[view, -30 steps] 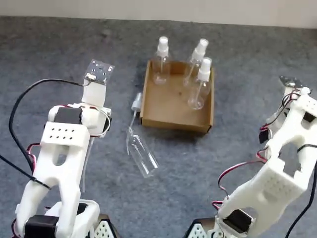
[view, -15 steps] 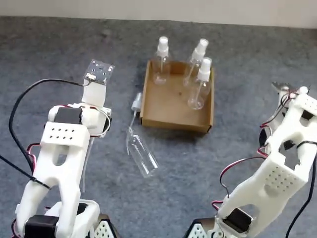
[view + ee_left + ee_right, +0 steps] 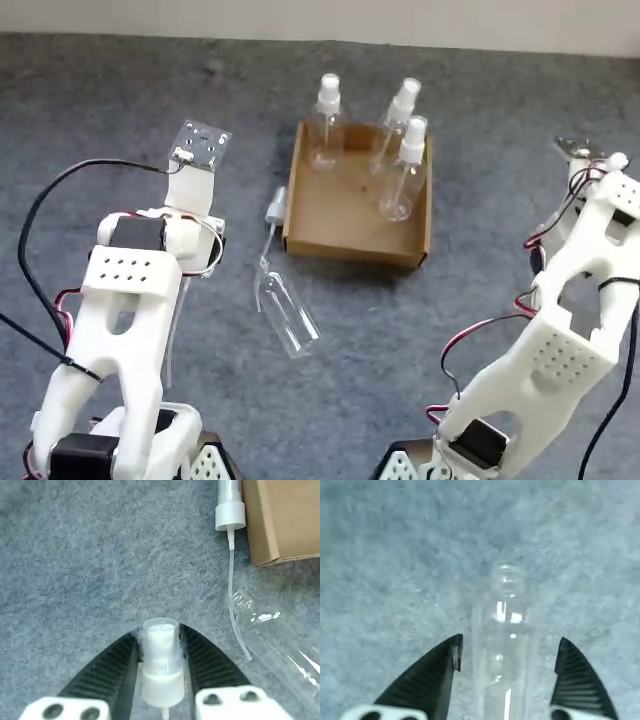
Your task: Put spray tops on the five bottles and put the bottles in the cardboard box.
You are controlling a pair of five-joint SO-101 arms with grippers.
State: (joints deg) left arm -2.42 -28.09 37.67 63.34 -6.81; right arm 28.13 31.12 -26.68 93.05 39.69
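Note:
Three clear bottles with white spray tops stand in the cardboard box. A topless clear bottle lies on the carpet near the box's front left corner, and a loose spray top with its tube lies beside the box's left wall. My left gripper is shut on a white spray top, close to the lying bottle and the loose top. My right gripper is open low over the carpet, with another topless clear bottle lying between its jaws.
Grey carpet covers the whole table. The left arm stands at the front left and the right arm at the front right. A corner of the box lies near the left gripper. Open carpet stretches in front of the box.
The right arm's wrist has swung slightly. The left arm, the bottles and the box have not moved.

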